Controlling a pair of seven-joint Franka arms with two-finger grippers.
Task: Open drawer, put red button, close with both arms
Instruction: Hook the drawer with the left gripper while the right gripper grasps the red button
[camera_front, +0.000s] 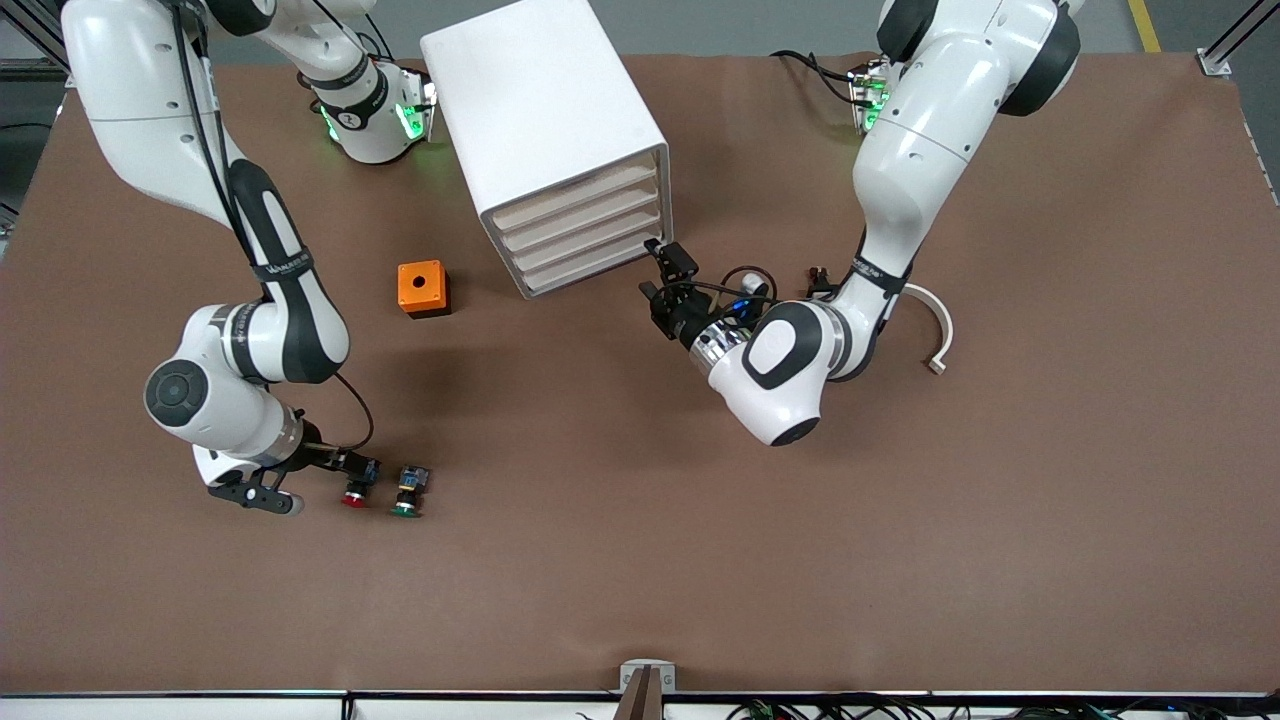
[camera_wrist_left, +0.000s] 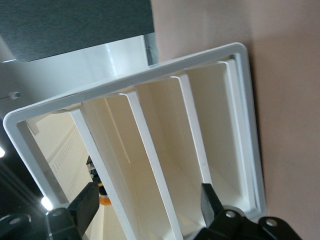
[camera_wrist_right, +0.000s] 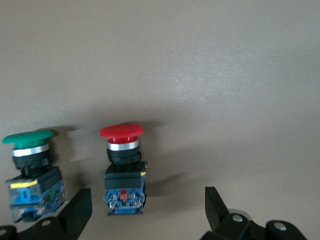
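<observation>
The red button (camera_front: 357, 487) lies on the table near the right arm's end, red cap toward the front camera, blue rear part toward my right gripper (camera_front: 350, 466). In the right wrist view the button (camera_wrist_right: 124, 170) has its blue rear just between the tips of the open right gripper (camera_wrist_right: 147, 210), untouched. The white drawer cabinet (camera_front: 560, 140) stands farther from the front camera, its drawers looking shut. My left gripper (camera_front: 667, 280) is open in front of the middle drawers; in the left wrist view the left gripper (camera_wrist_left: 150, 205) faces the drawer cabinet (camera_wrist_left: 150, 145) close up.
A same-shaped switch with a green cap (camera_front: 408, 493) lies beside the red one, toward the left arm's end; it also shows in the right wrist view (camera_wrist_right: 31, 160). An orange box (camera_front: 423, 288) sits beside the cabinet. A white curved piece (camera_front: 938, 335) lies beside the left arm.
</observation>
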